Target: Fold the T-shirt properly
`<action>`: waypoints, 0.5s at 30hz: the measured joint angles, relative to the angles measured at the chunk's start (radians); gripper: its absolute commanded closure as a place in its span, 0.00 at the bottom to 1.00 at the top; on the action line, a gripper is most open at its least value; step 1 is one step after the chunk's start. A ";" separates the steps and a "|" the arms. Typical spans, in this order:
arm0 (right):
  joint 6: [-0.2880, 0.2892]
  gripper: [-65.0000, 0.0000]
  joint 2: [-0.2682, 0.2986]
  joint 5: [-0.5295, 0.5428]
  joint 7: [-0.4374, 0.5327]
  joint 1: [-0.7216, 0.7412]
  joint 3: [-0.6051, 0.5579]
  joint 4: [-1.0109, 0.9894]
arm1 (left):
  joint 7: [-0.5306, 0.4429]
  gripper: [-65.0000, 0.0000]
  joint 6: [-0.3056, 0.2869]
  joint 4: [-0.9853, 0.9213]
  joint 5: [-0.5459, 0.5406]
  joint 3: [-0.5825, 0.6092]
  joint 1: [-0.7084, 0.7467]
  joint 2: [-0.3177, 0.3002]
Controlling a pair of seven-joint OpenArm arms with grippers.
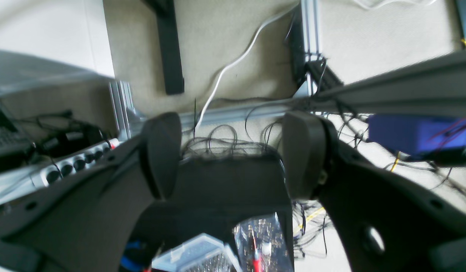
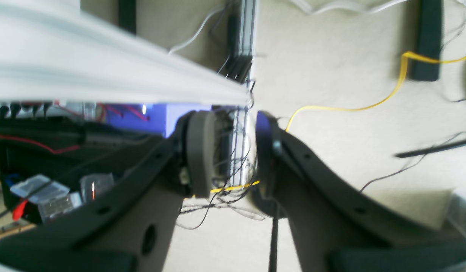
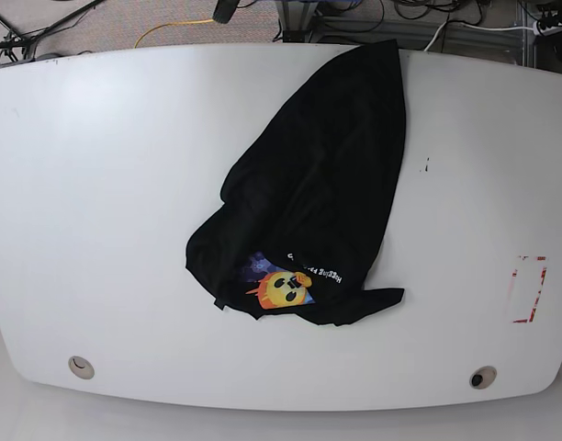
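T-shirt (image 3: 322,175) is lying crumpled mid-table (image 3: 97,184), hem end hanging off the far edge, print peeking out near the front. Left gripper (image 1: 229,151) has its jaws wide apart, right gripper (image 2: 229,151) narrower but still parted, both holding nothing, away from the cloth. I'd spread it flat before any fold.

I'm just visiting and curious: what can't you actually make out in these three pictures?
- T-shirt, base view: bunched; its own folds hide most of the print, and the white text is only partly readable.
- Both arms: outside the base view.
- Left gripper and right gripper: wrist views show only blurred floor clutter, never the shirt.
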 measured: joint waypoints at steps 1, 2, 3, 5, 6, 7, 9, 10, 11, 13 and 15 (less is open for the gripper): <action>-0.001 0.72 0.010 0.012 -0.001 -0.013 0.000 0.032 | -0.002 0.40 0.000 0.029 0.000 0.000 0.006 0.000; 0.000 0.72 0.017 0.023 0.000 -0.022 0.005 0.060 | -0.004 0.40 -0.002 0.048 -0.001 0.000 0.007 0.000; 0.002 0.72 0.019 0.033 -0.005 -0.030 0.011 0.086 | 0.000 0.40 -0.002 0.064 0.000 0.000 0.006 -0.001; 0.002 0.72 0.020 0.048 0.014 -0.042 0.034 0.146 | -0.006 0.40 0.000 0.095 0.000 0.000 0.002 -0.001; 0.002 0.72 0.017 0.058 0.014 -0.045 0.044 0.170 | -0.005 0.40 0.000 0.106 0.000 0.000 0.000 0.000; 0.002 0.72 0.017 0.056 0.016 -0.045 0.052 0.190 | -0.006 0.40 0.000 0.112 0.000 0.000 -0.002 0.000; 0.004 0.72 0.017 0.056 0.013 -0.042 0.061 0.214 | -0.005 0.39 0.000 0.115 0.000 0.003 -0.007 0.000; 0.008 0.72 0.017 0.055 0.013 -0.035 0.069 0.226 | 0.000 0.36 0.000 0.115 0.000 0.003 -0.014 0.000; 0.010 0.72 0.017 0.056 0.010 -0.024 0.077 0.235 | 0.002 0.33 0.000 0.116 0.000 0.005 -0.026 0.003; 0.007 0.72 0.017 0.054 -0.002 0.007 0.086 0.243 | 0.006 0.24 0.000 0.115 0.000 0.016 -0.051 0.004; 0.005 0.72 0.020 0.054 -0.002 0.051 0.090 0.245 | -0.002 0.19 0.000 0.117 0.000 0.032 -0.074 0.001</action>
